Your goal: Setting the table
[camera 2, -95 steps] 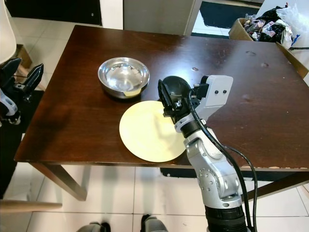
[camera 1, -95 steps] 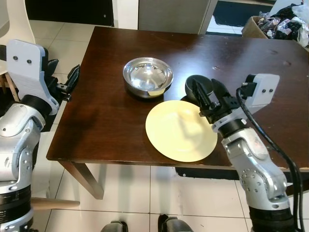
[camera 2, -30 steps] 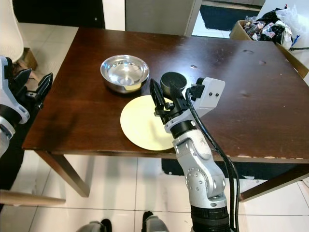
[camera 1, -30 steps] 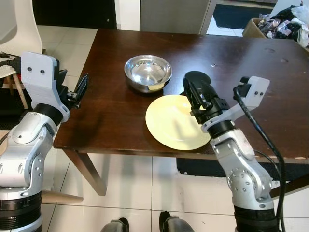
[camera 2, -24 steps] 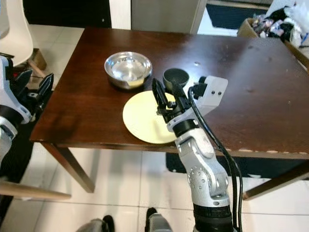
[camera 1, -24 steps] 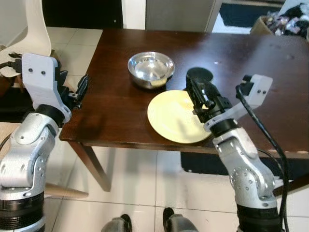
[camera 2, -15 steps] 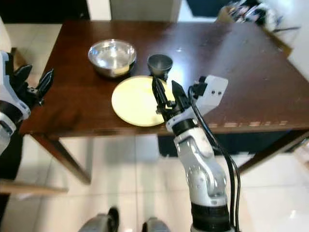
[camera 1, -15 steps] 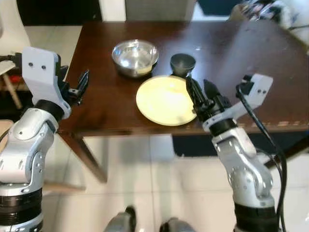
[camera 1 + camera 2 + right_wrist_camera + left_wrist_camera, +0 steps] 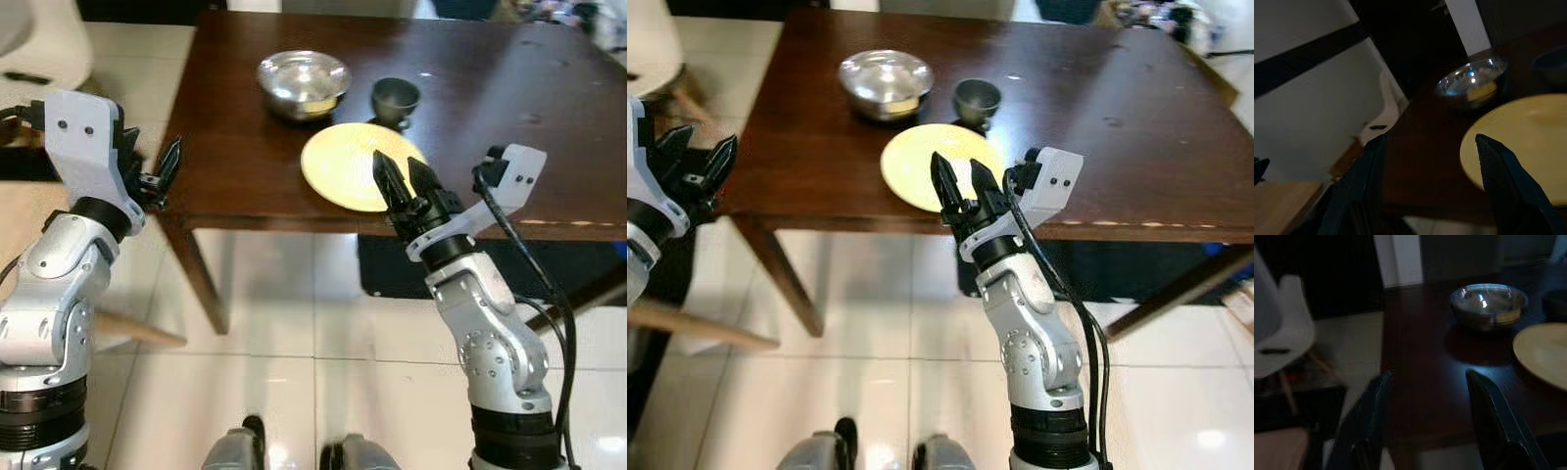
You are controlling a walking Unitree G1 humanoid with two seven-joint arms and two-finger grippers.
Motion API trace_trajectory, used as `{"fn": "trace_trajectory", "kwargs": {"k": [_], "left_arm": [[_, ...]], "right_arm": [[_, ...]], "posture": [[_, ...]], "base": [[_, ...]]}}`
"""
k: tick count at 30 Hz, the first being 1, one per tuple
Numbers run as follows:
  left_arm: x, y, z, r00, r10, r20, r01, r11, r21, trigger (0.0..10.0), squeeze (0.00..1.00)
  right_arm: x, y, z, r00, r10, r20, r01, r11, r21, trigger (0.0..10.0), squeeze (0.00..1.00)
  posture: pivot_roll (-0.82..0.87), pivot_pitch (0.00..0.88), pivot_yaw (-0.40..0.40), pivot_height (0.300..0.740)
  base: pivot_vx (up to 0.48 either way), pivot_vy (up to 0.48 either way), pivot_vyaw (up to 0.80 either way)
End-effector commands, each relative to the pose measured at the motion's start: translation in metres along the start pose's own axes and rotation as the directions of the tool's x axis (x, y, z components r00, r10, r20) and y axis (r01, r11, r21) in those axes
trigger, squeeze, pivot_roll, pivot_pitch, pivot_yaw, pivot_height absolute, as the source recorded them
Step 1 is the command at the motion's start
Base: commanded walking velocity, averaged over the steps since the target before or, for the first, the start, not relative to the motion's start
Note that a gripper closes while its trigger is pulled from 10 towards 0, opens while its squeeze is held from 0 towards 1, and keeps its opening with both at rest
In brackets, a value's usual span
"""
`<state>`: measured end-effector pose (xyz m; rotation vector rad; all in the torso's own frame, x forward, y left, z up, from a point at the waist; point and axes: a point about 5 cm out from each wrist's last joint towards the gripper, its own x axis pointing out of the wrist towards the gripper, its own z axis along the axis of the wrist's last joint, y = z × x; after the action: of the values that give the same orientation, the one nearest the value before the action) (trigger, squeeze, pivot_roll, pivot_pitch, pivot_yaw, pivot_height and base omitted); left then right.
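1. Left gripper point(image 9: 168, 168) hangs off the tabletop's left edge, over the floor, fingers spread w/ nothing between them. Looks parked clear so it can't knock anything; the wrist view looks along the fingers point(image 9: 1367, 431) toward the table.
2. White chair point(image 9: 39, 39) stands on the floor beyond the left edge, well apart from the dishes.
3. Brown table point(image 9: 245, 147) carries all three dishes, grouped on its left half, close to one another, as for one place setting.
4. Steel bowl point(image 9: 304, 83) sits toward the far edge, upright, the yellow plate reflected on its outer side. It's apart from the plate, back & to the left of it.
5. Yellow plate point(image 9: 355, 168) lies flat near the near edge, by the look of it the main piece where a diner would sit. Its front rim is partly behind the right gripper, so whether it overhangs the edge I can't tell.
6. Dark cup point(image 9: 395, 98) stands upright just behind the plate's far rim, right of the bowl; touching the plate or not, can't tell.
7. Right gripper point(image 9: 404, 181) is raised at the near edge in front of the plate, fingers parted & pointing up, holding nothing. I'd judge the plate is set down & released.
8. Right half of the tabletop has no dishes in view, so I'd guess more pieces may be due.
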<state>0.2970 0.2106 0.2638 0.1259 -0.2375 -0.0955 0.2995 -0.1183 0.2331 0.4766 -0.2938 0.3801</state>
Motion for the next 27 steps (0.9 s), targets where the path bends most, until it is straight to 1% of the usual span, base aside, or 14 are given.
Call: {"fn": "trace_trajectory", "kwargs": {"k": [1, 11, 19, 27], "left_arm": [[-0.0004, -0.0017, -0.0025, 1.0, -0.007, -0.018, 0.007, 1.0, 0.007, 10.0, 0.0], [-0.0018, -0.0028, -0.0011, 1.0, -0.02, -0.011, 0.02, 1.0, 0.016, 10.0, 0.0], [-0.0007, -0.0049, -0.0012, 1.0, -0.028, -0.012, 0.028, 1.0, 0.011, 10.0, 0.0], [0.0, -0.0083, -0.0028, 0.999, -0.035, -0.014, 0.035, 0.999, 0.006, 10.0, 0.0]], "right_arm": [[-0.0029, -0.0046, -0.002, 1.0, -0.016, -0.01, 0.016, 1.0, 0.005, 10.0, 0.0], [-0.0038, 0.0009, -0.0078, 1.0, -0.002, -0.011, 0.002, 1.0, 0.019, 10.0, 0.0], [-0.0038, 0.0001, -0.0061, 1.0, -0.005, -0.006, 0.005, 1.0, 0.014, 10.0, 0.0], [-0.006, -0.0034, -0.004, 1.0, -0.015, -0.004, 0.016, 1.0, 0.006, 10.0, 0.0]], "posture": [[-0.02, 0.123, 0.043, 0.74], [0.0, 0.086, 0.054, 0.74], [-0.01, 0.105, 0.053, 0.74], [-0.02, 0.103, 0.055, 0.74]], "base": [[-0.285, 0.0, 0.0], [-0.283, 0.0, 0.0], [-0.278, 0.0, 0.0], [-0.267, 0.0, 0.0]]}}
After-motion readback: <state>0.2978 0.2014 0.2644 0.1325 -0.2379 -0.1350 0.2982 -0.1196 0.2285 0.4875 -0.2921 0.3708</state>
